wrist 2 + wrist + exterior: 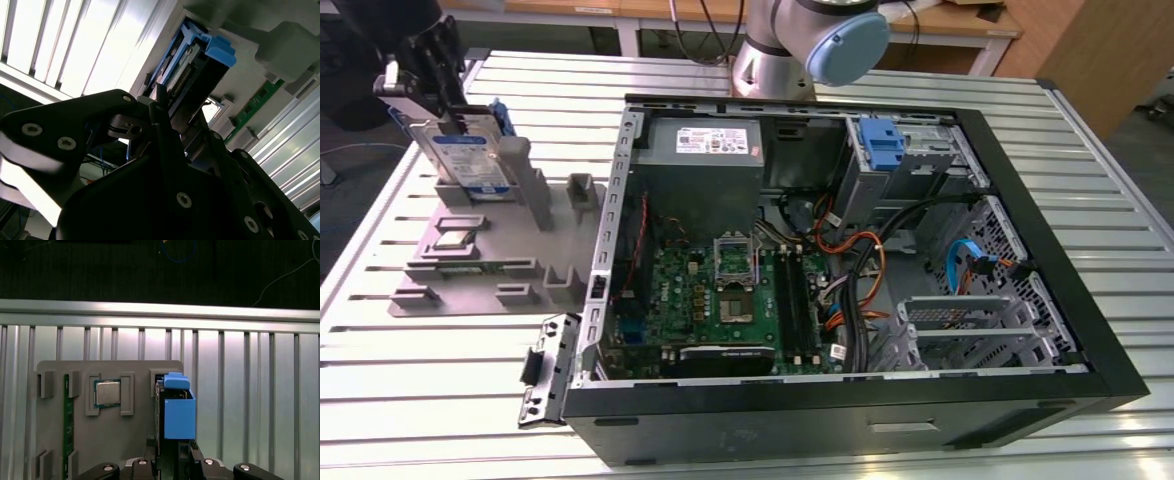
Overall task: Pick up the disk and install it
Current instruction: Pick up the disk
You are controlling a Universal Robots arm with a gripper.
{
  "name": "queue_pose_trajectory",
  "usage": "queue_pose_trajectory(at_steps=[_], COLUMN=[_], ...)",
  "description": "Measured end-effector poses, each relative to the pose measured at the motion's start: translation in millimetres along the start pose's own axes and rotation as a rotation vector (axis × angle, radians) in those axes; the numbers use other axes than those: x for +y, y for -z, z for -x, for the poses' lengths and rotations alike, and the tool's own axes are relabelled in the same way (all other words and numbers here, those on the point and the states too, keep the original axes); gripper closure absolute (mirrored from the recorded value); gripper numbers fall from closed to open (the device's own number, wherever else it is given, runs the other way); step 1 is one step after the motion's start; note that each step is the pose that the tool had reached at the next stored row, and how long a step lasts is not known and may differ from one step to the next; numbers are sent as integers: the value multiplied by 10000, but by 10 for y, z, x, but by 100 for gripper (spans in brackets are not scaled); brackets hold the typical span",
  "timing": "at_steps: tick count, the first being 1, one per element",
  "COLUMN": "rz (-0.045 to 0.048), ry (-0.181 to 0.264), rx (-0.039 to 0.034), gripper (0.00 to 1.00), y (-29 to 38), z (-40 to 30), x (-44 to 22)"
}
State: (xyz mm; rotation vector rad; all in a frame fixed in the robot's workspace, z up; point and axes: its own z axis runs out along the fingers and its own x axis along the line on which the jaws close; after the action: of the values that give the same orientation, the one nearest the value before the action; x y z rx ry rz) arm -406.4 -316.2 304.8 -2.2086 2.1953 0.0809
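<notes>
Slatted metal table (400, 400) bears a grey holder (480, 270) where the gripper (171, 447), clamped on the upright disk (470, 160), could snag it if tilted.

The Universal Robots arm (771, 58) is standing on its silver base at the far side of the exterior view, with a blue-capped joint (849, 46) turned toward the camera. Its black gripper (438, 112) is hanging at the exterior view's left, pointing straight down with the wrist above the fingers (194, 450). In the first wrist view the fingers are lying along opposite faces of the upright disk (178, 412). They seem to be clamping it, though the contact itself is partly hidden.
</notes>
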Motion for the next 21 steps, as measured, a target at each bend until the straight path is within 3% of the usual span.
queue_pose_trajectory(at_steps=[5, 9, 14, 16, 21], rz=[1, 2, 2, 1, 1], ry=[0, 0, 0, 0, 0], rx=[3, 4, 3, 2, 2], gripper=[65, 65, 65, 65, 65], y=[9, 73, 79, 190, 193], z=[0, 4, 4, 10, 11], x=[0, 2, 2, 4, 4])
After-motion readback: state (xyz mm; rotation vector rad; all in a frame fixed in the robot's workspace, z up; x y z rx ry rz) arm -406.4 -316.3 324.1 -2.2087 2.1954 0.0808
